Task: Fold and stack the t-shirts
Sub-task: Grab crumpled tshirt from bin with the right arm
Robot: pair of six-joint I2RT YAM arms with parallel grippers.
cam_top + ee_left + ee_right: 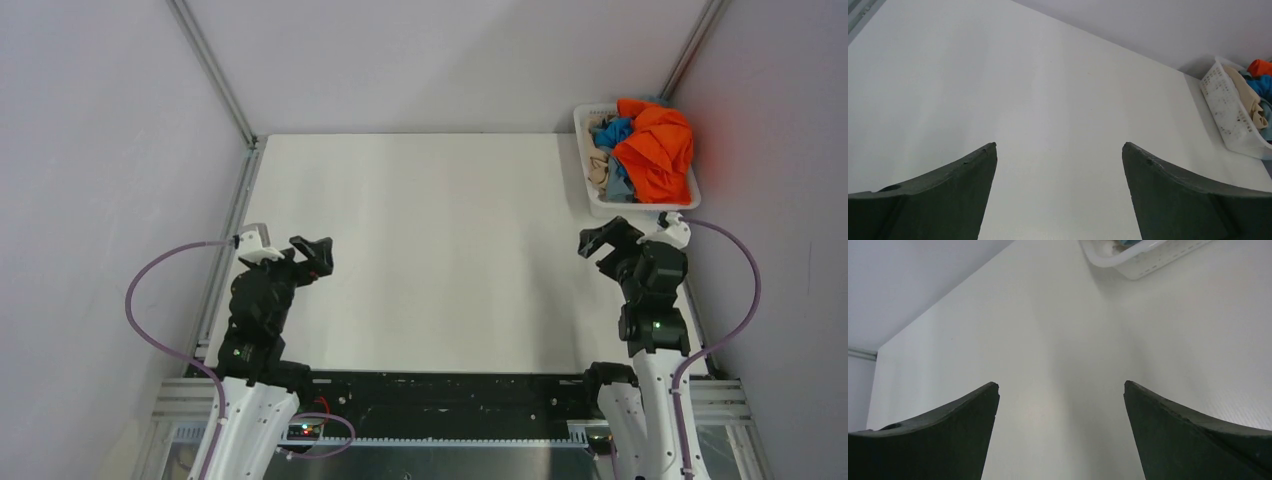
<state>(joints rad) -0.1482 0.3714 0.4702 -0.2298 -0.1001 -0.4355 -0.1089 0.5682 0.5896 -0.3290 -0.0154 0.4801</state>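
A bright orange t-shirt (656,148) lies crumpled on top of a pile in the white basket (592,195) at the back right. A bright blue shirt (612,132) and a beige shirt (598,168) lie beside it in the basket. The left wrist view shows the basket (1228,115) with the orange (1259,67), blue (1262,85) and beige (1248,97) cloth. My left gripper (312,256) is open and empty above the table's left side. My right gripper (600,240) is open and empty just in front of the basket.
The white table (430,250) is walled on the left, back and right. The basket's corner (1143,260) shows at the top of the right wrist view. Metal frame rails (215,70) run along the walls. Purple cables (150,300) loop beside each arm.
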